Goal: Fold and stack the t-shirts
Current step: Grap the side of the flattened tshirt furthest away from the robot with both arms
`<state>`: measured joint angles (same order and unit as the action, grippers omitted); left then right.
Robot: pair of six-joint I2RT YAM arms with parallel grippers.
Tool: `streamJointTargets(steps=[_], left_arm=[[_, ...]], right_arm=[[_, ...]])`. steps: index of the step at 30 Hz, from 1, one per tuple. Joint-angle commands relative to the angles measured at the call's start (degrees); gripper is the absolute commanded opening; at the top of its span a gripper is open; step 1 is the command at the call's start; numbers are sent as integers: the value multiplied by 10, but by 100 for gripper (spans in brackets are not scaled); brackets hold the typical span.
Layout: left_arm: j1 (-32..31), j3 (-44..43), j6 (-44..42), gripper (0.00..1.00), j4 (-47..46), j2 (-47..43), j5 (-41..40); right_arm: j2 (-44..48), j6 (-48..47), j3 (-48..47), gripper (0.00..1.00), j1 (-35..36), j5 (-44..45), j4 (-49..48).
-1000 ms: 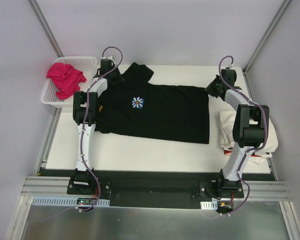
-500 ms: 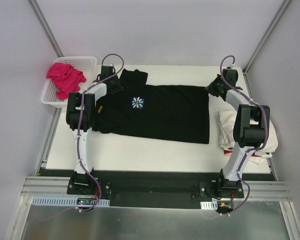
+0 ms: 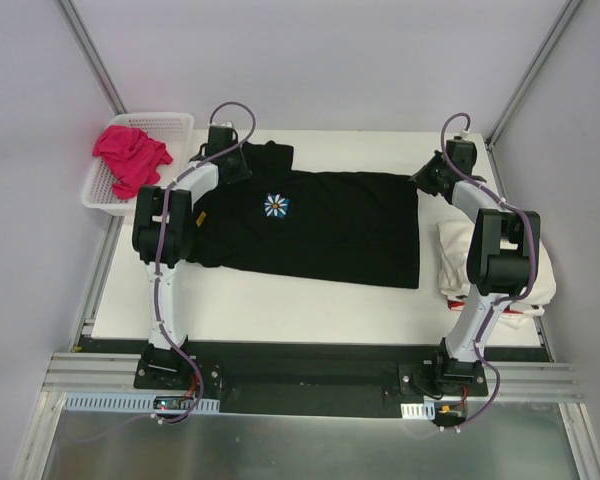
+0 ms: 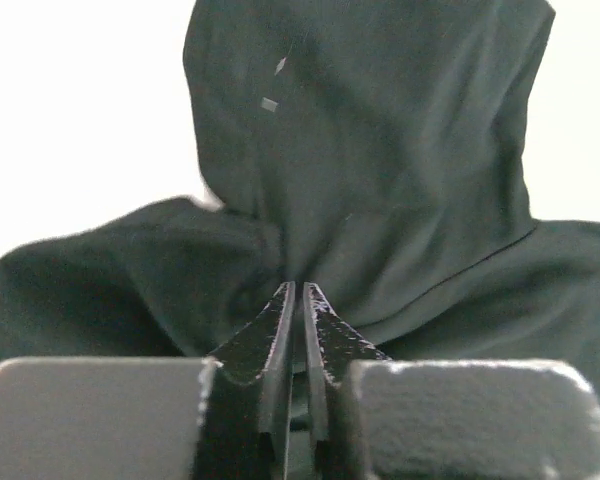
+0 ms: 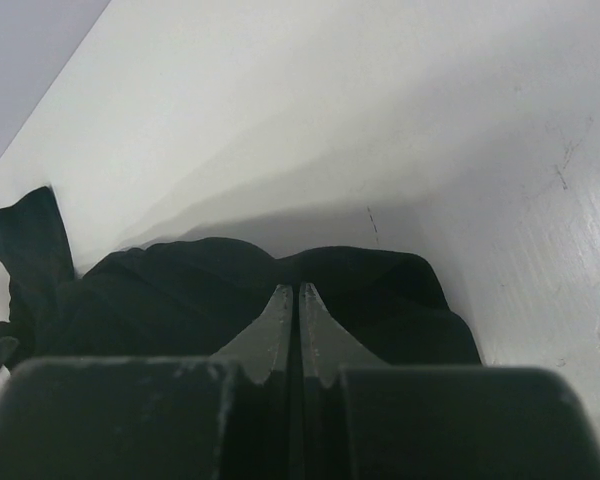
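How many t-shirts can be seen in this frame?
3 at least: a black t-shirt spread across the table, a pink t-shirt bunched in the basket at far left, and a cream-white pile at right, partly behind the right arm, possibly holding several.

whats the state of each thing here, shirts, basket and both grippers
black t-shirt, laid out flat, far edge pinched only at the right end
pink t-shirt, crumpled, unfolded
cream t-shirts, folded in a pile on the right
basket, upright, holding the pink t-shirt
left gripper, just opening, letting go of the black t-shirt
right gripper, shut on the black t-shirt
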<state>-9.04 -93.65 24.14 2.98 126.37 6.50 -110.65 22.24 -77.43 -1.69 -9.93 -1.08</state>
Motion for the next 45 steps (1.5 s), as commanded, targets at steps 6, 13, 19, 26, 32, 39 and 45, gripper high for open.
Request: streamJointTargets(steps=[6,13,19,26,32,39,45], left_arm=[[15,-231,-73,65,8,70,-19],[43,-325,-43,71,11,160,28],[63,-350,12,72,4,206,67],[72,-376,56,70,-31,236,109],[74,-378,88,68,-68,254,127],[77,-394,151,66,-90,282,158],[77,-417,187,60,-97,308,171]], right_arm=[[14,10,3,1,-4,-18,-26],[23,5,10,1,-4,-23,-20],[32,2,17,1,-2,-19,-11],[34,3,19,1,1,-14,-8],[35,3,14,1,2,-9,-1],[39,3,12,1,2,-3,6],[40,3,12,1,2,4,7]])
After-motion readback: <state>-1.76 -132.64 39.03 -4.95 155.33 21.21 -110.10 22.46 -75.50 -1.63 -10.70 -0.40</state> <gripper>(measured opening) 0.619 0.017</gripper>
